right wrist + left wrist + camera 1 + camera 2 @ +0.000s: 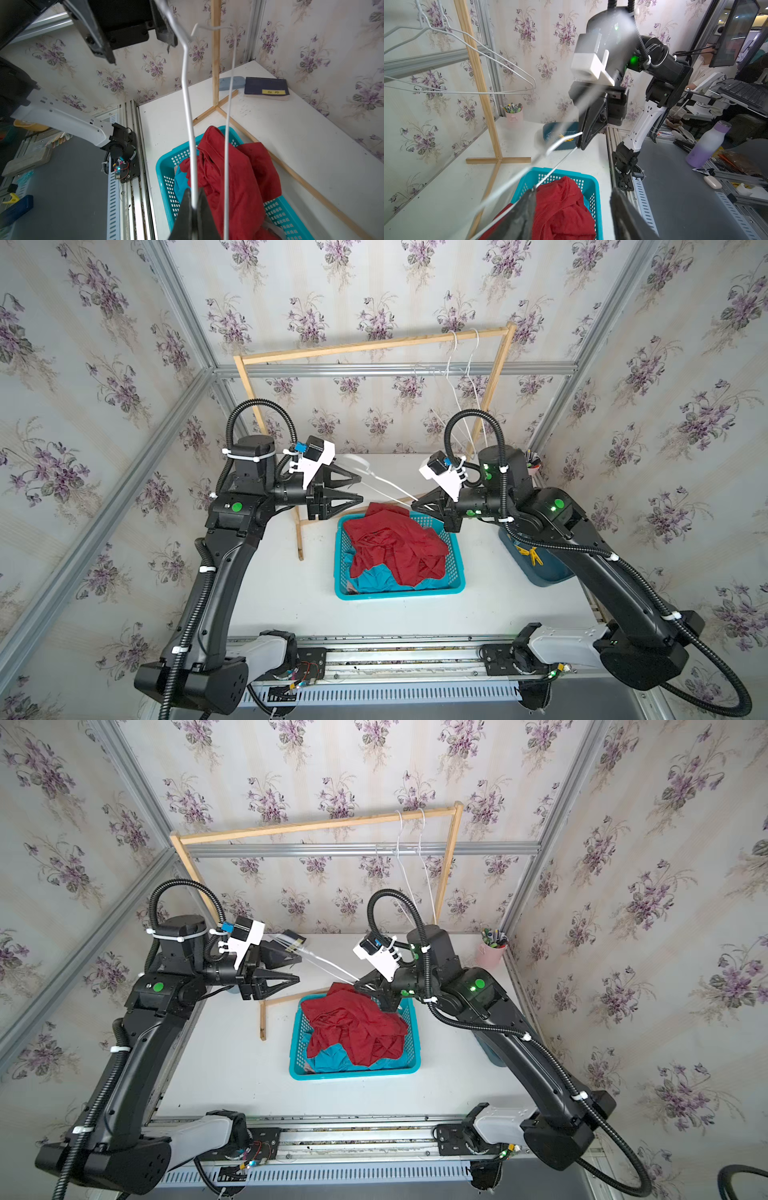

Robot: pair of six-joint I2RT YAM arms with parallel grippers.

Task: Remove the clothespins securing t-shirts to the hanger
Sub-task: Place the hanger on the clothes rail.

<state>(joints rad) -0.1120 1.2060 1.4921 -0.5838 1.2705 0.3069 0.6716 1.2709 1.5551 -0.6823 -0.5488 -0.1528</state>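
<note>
**Clothespins** [533, 556]: only yellow ones were seen, lying in the blue tub [548, 574] at the right side of the table [291, 593], partly under the right arm. None was visible on cloth or wire. No light blue ones could be made out.

**T-shirts** [395, 543]: they were heaped in the teal basket [399, 594] mid-table, dark red on top and turquoise beneath at the near edge. A pale scrap at one corner may have been the pink one, but it was too small to be sure. All were off the hanger, so the basket read as the drop point for freed shirts.

**Hanger** [188, 104]: white wire, bare, held slanting above the basket's far edge.
- The right gripper [194, 194] was closed on one of its wires, pinched at the fingertips. The second wire ran free beside it.
- The left gripper [360, 488] stood at the hook end with jaws wide apart, gripping nothing. The wire passed close to one finger, and contact was uncertain because the wire was blurred in the left wrist view.

**Judgement:** the right arm alone carried the hanger, leaving the left free. Two empty hangers [461, 377] hung at the right end of the wooden rack [374, 346], and the bare one likely belonged there. The task looked near done.
</note>
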